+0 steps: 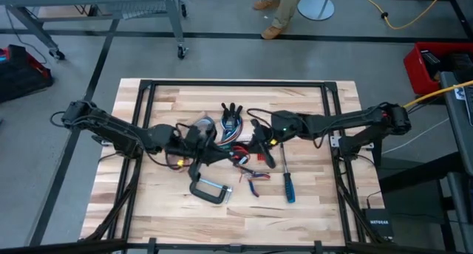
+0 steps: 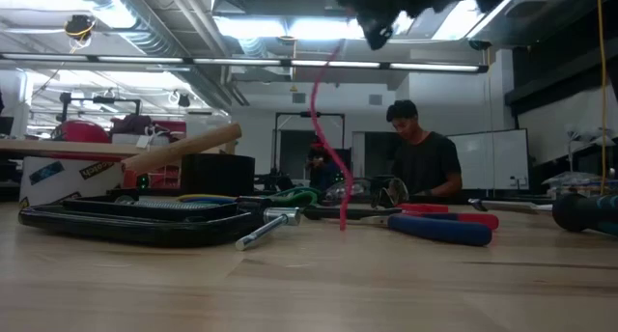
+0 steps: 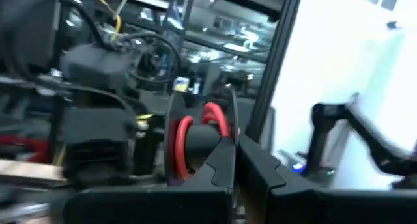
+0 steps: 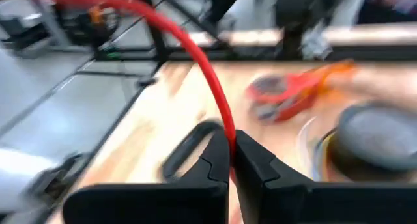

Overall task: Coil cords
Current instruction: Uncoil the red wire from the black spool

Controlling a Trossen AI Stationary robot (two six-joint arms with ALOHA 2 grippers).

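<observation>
Right wrist view: thin, glossy red cord (image 4: 212, 97), round and flexible, arcing over the pale wood-plank table (image 4: 163, 120), pinched between the closed right gripper (image 4: 232, 152); left gripper (image 3: 234, 159), fingers together, clamped on looped red cord above table centre.

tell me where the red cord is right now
The red cord is lifted off the table, pinched between the right gripper fingers and looped at the left gripper; the low view shows it dangling mid-table.
</observation>
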